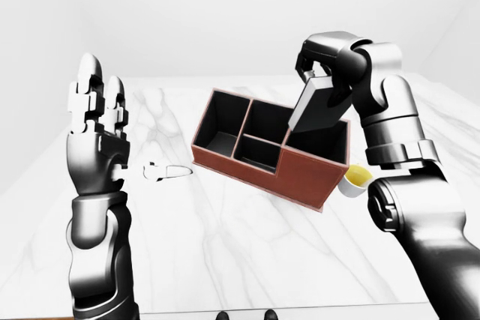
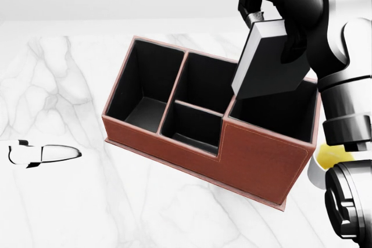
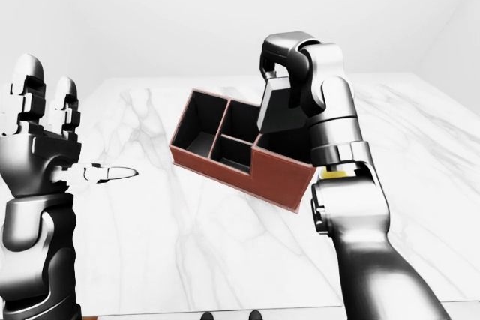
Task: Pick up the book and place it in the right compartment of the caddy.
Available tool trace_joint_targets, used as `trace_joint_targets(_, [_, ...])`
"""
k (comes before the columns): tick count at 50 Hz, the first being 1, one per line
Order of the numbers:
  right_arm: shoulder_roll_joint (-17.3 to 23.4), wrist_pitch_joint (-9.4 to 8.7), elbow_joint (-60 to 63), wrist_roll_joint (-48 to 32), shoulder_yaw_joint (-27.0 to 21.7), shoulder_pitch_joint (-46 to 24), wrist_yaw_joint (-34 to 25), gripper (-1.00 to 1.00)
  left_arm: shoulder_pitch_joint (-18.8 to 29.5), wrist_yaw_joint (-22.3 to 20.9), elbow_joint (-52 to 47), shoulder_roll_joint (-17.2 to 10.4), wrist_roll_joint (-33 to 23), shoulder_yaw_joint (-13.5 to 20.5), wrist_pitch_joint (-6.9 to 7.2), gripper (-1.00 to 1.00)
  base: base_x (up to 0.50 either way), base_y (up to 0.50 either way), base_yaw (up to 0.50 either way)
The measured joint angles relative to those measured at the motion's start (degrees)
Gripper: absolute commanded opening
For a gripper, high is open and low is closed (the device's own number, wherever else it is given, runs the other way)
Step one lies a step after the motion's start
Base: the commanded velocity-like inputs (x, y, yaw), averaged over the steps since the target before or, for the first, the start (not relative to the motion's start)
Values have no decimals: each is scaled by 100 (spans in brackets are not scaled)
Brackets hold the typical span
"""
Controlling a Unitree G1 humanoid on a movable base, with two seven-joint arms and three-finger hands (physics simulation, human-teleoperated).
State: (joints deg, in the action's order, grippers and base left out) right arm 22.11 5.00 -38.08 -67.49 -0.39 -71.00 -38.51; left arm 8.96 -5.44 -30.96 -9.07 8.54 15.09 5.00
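Observation:
A reddish-brown caddy (image 2: 256, 155) with black compartments stands on the white marble table (image 2: 116, 213). My right hand (image 2: 261, 10) is shut on a dark grey book (image 2: 264, 62) and holds it tilted, its lower end still above the caddy's large right compartment (image 2: 285, 114). The book also shows in the left-eye view (image 1: 315, 106). My left hand (image 1: 97, 103) is raised at the left of the left-eye view, fingers straight up, open and empty, well away from the caddy.
My left hand's white and black thumb shows above the table left of the caddy. A yellow thing in a white cup (image 1: 355, 179) stands at the caddy's right end, beside my right forearm. White walls rise beyond the table.

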Motion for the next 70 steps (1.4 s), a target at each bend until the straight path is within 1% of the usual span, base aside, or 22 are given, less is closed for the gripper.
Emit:
trace_joint_targets(7, [43,0,-387,-194,35,-135,304,-100,6,12,13,-3,3,1,0,100,0,0,0])
trace_joint_targets(22, [-5,0,-1239,-505,134,-217,1564,-100,13,32,22,-5,15,3,0,100,0,0,0])
trace_joint_targets(30, [-26,0,-1614,-696,206,-175,2040,-100,16,39,33,-8,15,1,0,100,0,0,0])
trace_joint_targets(42, [-59,0,-2081,-893,260,-174,2443,-100,34,50,59,-14,16,4,0,100,0,0,0])
trace_joint_targets(60, [-177,0,-2576,-972,350,-148,2789,-100,62,89,83,-33,27,21,0,100,0,0,0])
trace_joint_targets(66, [-211,0,-2697,-1010,374,-137,2892,-100,-795,-463,-325,208,297,337,0,100,0,0,0])
trace_joint_targets(70, [-231,0,-2768,-1038,389,-123,2953,-100,-1211,-772,-458,382,353,503,0,100,0,0,0])
